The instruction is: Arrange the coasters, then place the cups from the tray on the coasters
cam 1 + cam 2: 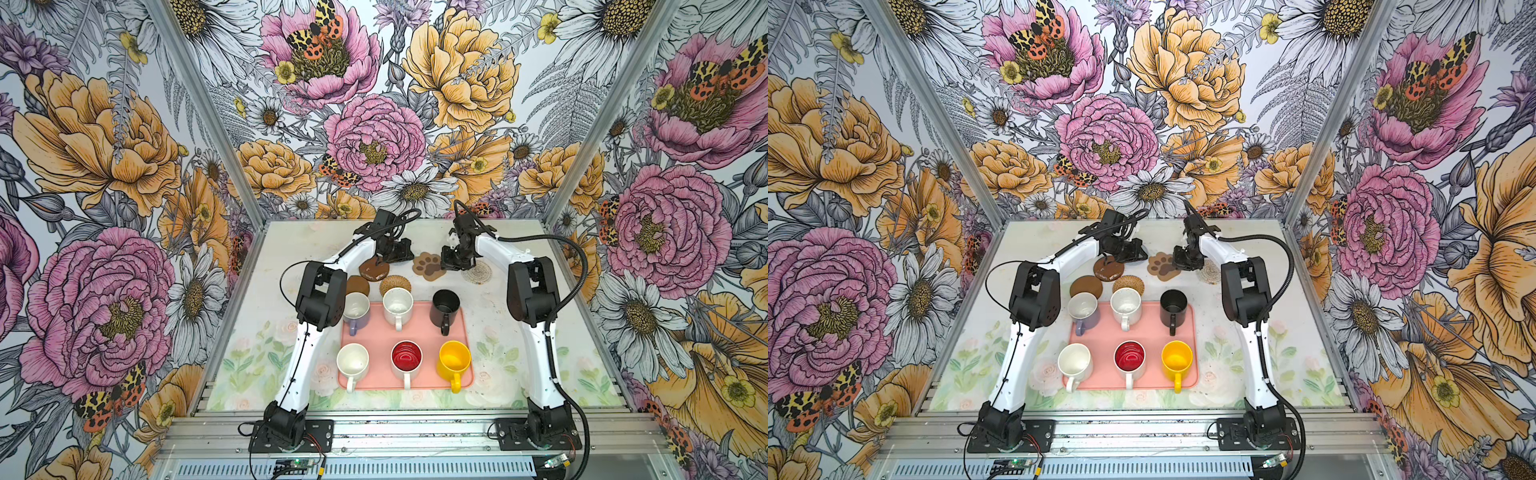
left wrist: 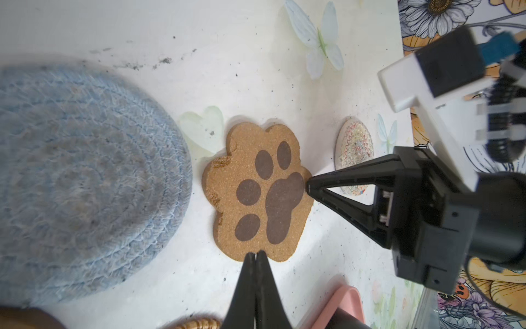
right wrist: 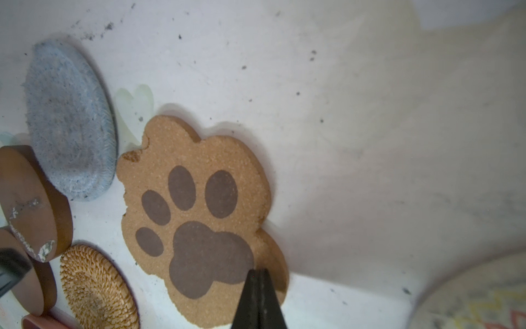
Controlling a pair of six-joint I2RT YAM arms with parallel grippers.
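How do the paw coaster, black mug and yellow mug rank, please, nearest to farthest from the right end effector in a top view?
1. Paw coaster: beside the right end effector.
2. Black mug: tray, far right.
3. Yellow mug: tray, near right.

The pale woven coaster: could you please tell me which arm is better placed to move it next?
Right, probably. The pale woven coaster lies on the right arm's side, just beside the right end effector; the left end effector sits across the paw-shaped coaster from it. Both are shut.
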